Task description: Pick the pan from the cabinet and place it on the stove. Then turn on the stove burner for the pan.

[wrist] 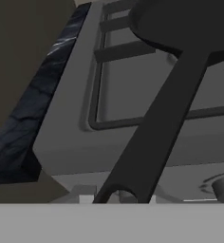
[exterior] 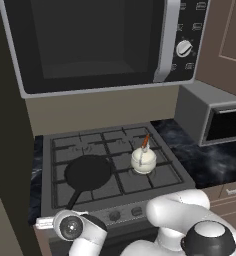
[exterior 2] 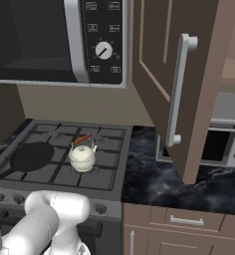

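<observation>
So the white two-finger gripper (exterior: 46,220) is down low at the front left corner of the grey gas stove with dark square grates (exterior: 162,176), right at the tip of the pan's long thin handle (exterior: 74,198). In the hand view that handle (wrist: 156,128) runs straight down to the bottom edge where the fingers should be, but the tips themselves are basically hidden there. I honestly can't tell if the jaws are pinching the handle or just sitting around it. The flat round matte-black frying pan (exterior: 88,172) is sitting flat on the front left grate, with the handle sticking out diagonally past the front edge near the row of small round knobs (exterior: 115,216). It looks plain and clean, matte all over, with a little loop hole at the handle's end. Just to the right of it, on the front right of the stove but not touching, is a small white kettle with a reddish handle (exterior: 143,160). The brown wooden wall cabinet with the long silver bar handle (exterior 2: 189,89) hangs open over the dark marbled countertop (exterior 2: 154,174), with a silver toaster oven (exterior 2: 219,147) behind its door. Above the stove there's a black and silver microwave (exterior: 90,45) with a white dial (exterior: 184,48). The little button labels around the dial are way too small to read.
</observation>
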{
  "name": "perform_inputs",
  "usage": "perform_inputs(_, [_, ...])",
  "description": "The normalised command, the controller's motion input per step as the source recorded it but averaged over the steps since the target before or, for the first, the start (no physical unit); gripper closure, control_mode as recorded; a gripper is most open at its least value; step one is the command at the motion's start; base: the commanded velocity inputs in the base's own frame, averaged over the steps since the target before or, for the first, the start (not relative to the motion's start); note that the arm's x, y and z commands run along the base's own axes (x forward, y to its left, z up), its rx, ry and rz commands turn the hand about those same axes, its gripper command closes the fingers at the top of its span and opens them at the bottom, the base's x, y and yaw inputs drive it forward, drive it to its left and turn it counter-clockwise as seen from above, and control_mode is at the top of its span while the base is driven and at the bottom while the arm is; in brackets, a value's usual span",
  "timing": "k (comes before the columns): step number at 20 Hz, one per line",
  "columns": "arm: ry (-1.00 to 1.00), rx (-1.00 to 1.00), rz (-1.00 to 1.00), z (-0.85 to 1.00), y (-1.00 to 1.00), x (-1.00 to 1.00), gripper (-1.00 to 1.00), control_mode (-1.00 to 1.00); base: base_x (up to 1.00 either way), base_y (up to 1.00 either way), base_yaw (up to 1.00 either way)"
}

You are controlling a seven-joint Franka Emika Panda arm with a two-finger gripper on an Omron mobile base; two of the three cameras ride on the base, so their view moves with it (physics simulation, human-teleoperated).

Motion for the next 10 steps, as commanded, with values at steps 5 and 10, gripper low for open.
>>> perform_inputs(5, [0.0,0.0,0.02,-0.02,0.0,0.0,-1.0,-1.0,0.0,0.0,0.0])
perform_inputs(10, [-0.03,0.01,0.0,0.0,0.0,0.0,-1.0,-1.0,0.0,0.0,0.0])
